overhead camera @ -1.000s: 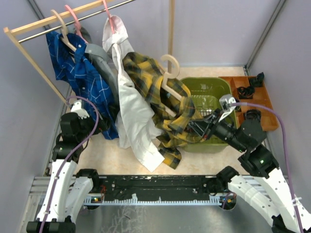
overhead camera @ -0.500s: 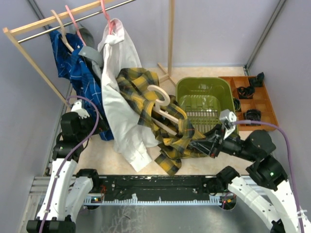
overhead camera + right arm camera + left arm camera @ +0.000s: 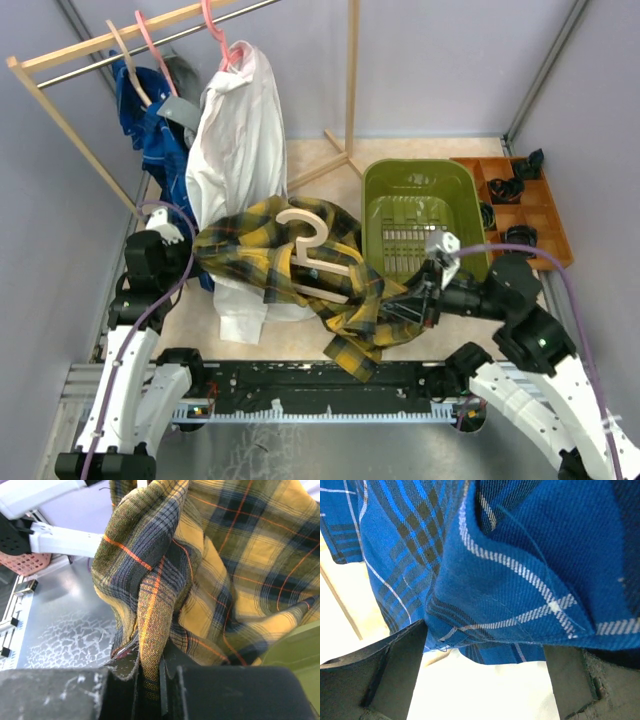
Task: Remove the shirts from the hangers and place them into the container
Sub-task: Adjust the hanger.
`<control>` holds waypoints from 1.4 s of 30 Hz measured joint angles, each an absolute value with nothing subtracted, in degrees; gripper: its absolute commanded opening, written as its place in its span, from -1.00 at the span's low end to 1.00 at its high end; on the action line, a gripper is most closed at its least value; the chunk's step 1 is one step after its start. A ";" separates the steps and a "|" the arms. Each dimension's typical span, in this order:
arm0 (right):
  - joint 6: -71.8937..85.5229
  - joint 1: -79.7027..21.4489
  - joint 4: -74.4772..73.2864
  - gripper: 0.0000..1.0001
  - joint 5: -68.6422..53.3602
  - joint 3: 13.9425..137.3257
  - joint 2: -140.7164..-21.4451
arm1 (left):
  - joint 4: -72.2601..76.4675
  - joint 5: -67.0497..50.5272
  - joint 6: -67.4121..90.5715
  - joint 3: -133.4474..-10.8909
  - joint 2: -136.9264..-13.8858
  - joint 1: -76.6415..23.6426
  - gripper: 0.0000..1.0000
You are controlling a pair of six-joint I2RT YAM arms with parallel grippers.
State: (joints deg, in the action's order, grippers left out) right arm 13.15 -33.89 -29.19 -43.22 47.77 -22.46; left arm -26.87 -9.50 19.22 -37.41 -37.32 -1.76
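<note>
The yellow-and-black plaid shirt (image 3: 262, 262) is held up in the air left of the container (image 3: 412, 181), an olive-green basin. A pale wooden hanger (image 3: 318, 252) is still inside it. My right gripper (image 3: 408, 305) is shut on a fold of this shirt (image 3: 210, 565) and the cloth is pinched between the fingers of the right gripper (image 3: 157, 690). The white shirt (image 3: 240, 130) hangs from a pink hanger (image 3: 213, 25). The grey shirt (image 3: 176, 105) and the blue checked shirt (image 3: 150, 135) hang to its left. My left gripper (image 3: 482, 680) is open just under the blue shirt's hem (image 3: 520, 580).
A wooden rack with a metal rod (image 3: 150, 40) crosses the back left, and its upright post (image 3: 352, 80) stands by the container's back left corner. An orange compartment tray (image 3: 548, 215) with dark parts sits at the right.
My right gripper has dragged the plaid shirt and its hanger left and toward the near edge, away from the container. The white shirt has swung back to hang straight. The left arm is still.
</note>
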 measured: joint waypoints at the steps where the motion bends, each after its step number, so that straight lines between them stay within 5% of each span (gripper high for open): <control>1: 12.69 -33.89 -29.10 -1.00 -43.38 47.29 -24.29 | -26.89 -9.45 19.25 -37.41 -37.36 -1.74 0.98; 7: 11.51 -33.91 -31.03 -1.00 -39.64 43.48 -30.28 | -27.33 -7.53 19.51 -37.41 -36.14 -1.72 0.98; 16: 14.59 -34.41 -35.11 -1.00 -18.04 45.87 -38.13 | -30.87 -1.30 24.25 -37.93 -26.65 -1.72 0.98; 25: 25.36 -34.37 -24.29 -1.00 -1.34 42.26 -35.86 | -32.71 -1.61 25.17 -42.02 -25.82 -1.72 0.98; 42: 21.61 -34.30 -16.08 -1.00 -32.25 41.43 -15.05 | -35.05 -4.93 24.40 -46.59 -23.94 -1.72 0.98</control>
